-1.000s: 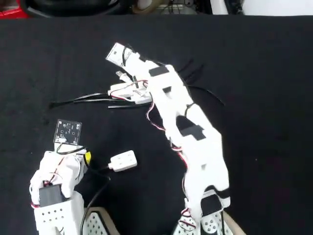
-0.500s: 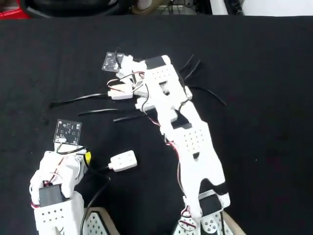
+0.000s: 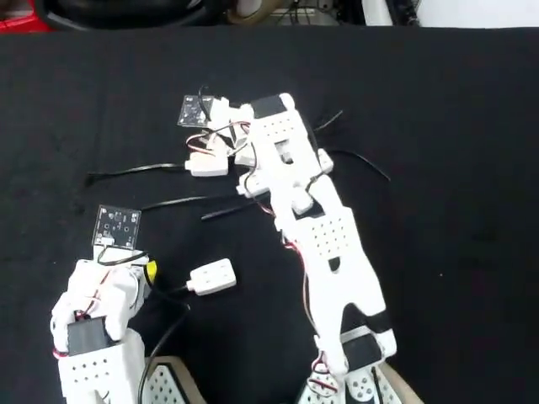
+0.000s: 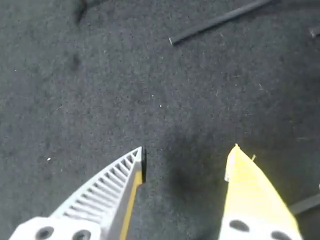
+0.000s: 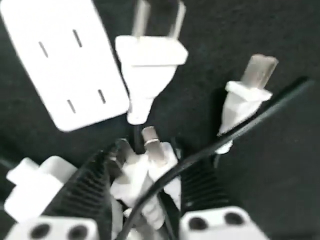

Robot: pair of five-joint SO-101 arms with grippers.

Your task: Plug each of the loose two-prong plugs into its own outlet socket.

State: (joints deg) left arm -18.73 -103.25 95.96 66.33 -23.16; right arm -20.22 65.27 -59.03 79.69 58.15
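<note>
My right gripper (image 5: 147, 175) is shut on a white two-prong plug (image 5: 145, 160), with a prong sticking out between the black fingers. Just past it lies a white outlet block (image 5: 65, 65) with slotted sockets. Two loose white plugs rest beside the block, one close (image 5: 150, 60) and one farther off (image 5: 242, 97). In the high view the right gripper (image 3: 221, 145) sits over a white outlet piece (image 3: 206, 165) at the table's back left. My left gripper (image 4: 187, 155) stands open over bare black cloth, holding nothing.
A second white outlet block (image 3: 212, 276) lies near the left arm (image 3: 97, 311) at the front left. Black cables (image 3: 181, 202) trail left from the right gripper, and one cable end (image 4: 220, 20) shows ahead of the left gripper. A black cloth (image 3: 455, 168) covers the table.
The right arm has swung its gripper toward the front and lower over the outlet piece. The white piece and the black cables have shifted toward the front left. The left arm has kept still.
</note>
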